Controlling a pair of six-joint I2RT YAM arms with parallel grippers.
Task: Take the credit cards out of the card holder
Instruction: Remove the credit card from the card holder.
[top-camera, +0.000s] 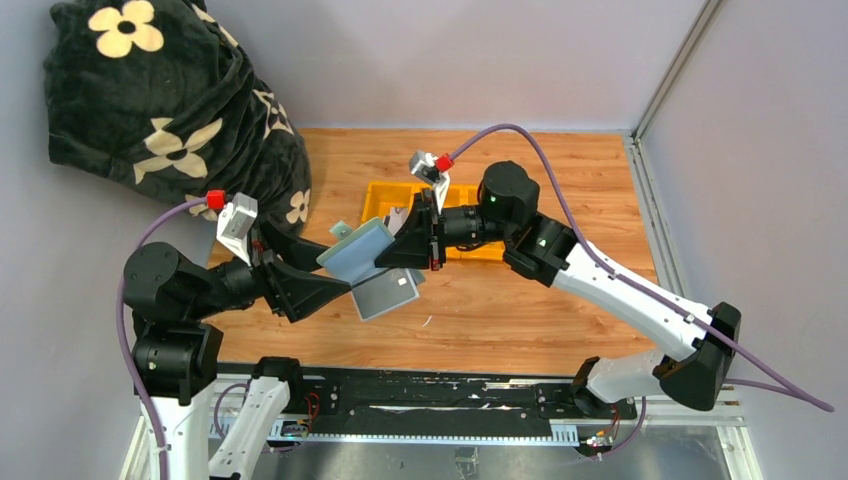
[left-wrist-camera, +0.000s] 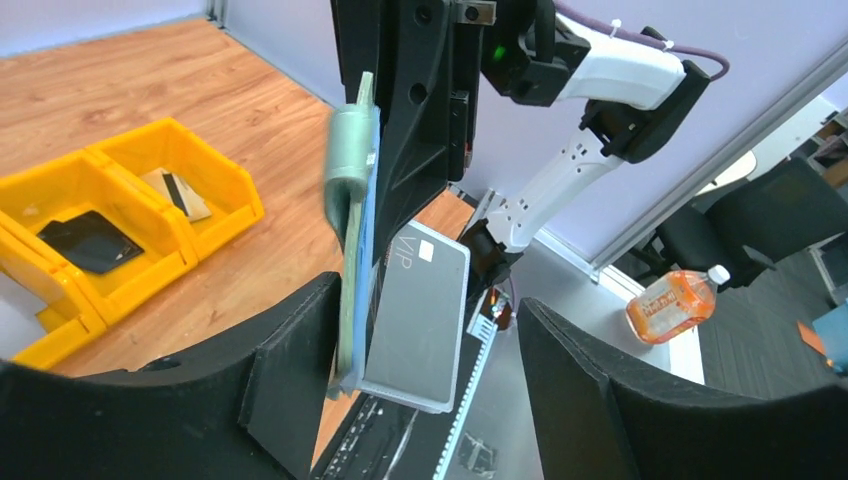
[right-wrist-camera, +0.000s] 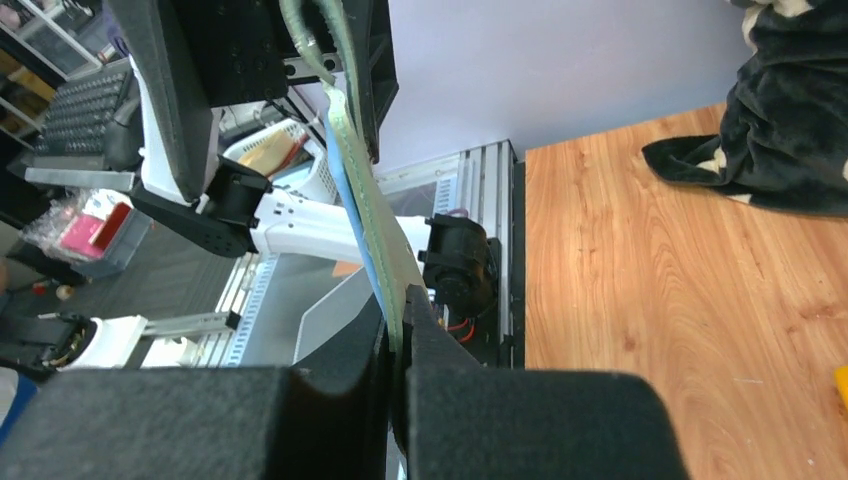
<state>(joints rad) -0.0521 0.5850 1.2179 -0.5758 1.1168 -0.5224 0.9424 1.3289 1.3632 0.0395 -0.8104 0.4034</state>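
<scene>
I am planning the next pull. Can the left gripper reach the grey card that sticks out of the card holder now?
Probably not yet. The left gripper stands open with the card holder's cover between its fingers, the grey card beyond their tips; the right gripper holds the card holder in the air.

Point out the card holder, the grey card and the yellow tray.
card holder (left-wrist-camera: 352, 160): left wrist view, sage outer cover.
grey card (left-wrist-camera: 420, 310): left wrist view, its face.
yellow tray (left-wrist-camera: 140, 285): left wrist view, near wall.

From high above and behind, looking down on the bench (top-camera: 500, 310); from each wrist, close up, facing the same card holder (left-wrist-camera: 352, 170)
</scene>
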